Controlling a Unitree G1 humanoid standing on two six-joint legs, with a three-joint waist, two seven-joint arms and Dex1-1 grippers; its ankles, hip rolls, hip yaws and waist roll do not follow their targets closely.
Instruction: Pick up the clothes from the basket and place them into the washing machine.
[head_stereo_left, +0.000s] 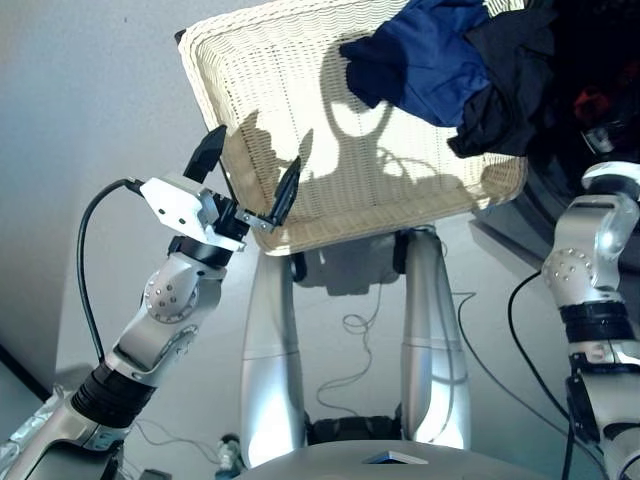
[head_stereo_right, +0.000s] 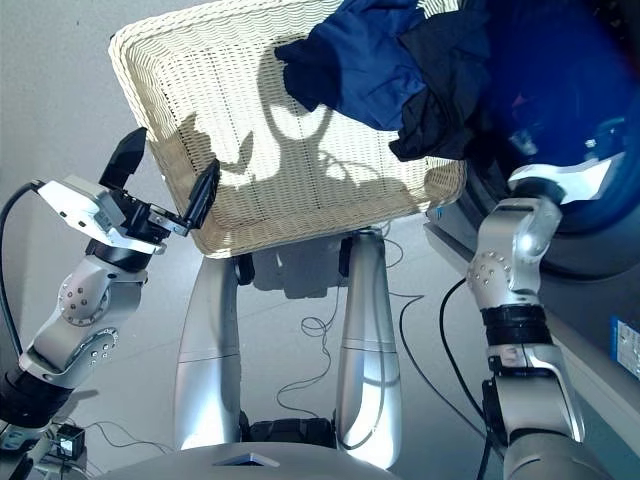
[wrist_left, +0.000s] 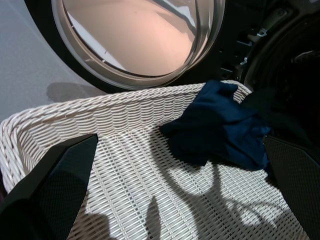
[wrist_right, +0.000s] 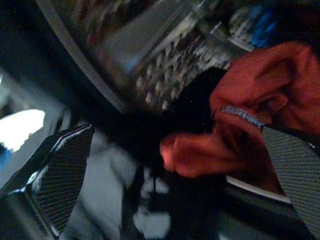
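Observation:
The cream wicker basket (head_stereo_left: 300, 90) is in front of me. A navy garment (head_stereo_left: 425, 60) and a black one (head_stereo_left: 510, 90) are heaped in its far right corner, beside the washing machine (wrist_left: 250, 45). My left gripper (head_stereo_left: 250, 172) is open over the basket's near left rim, with nothing between its fingers (wrist_left: 55, 190). My right arm reaches into the dark porthole. In the right wrist view my right gripper (wrist_right: 177, 130) is open in front of the perforated drum (wrist_right: 170, 65). The coral red garment (wrist_right: 250, 100) lies just beyond its fingers, close to one fingertip (wrist_right: 295, 170).
The machine's round glass door (wrist_left: 140, 40) stands open behind the basket's far rim. Loose thin cables (head_stereo_left: 360, 330) lie on the pale floor under the basket. A black cable (head_stereo_left: 85, 260) loops beside my left arm.

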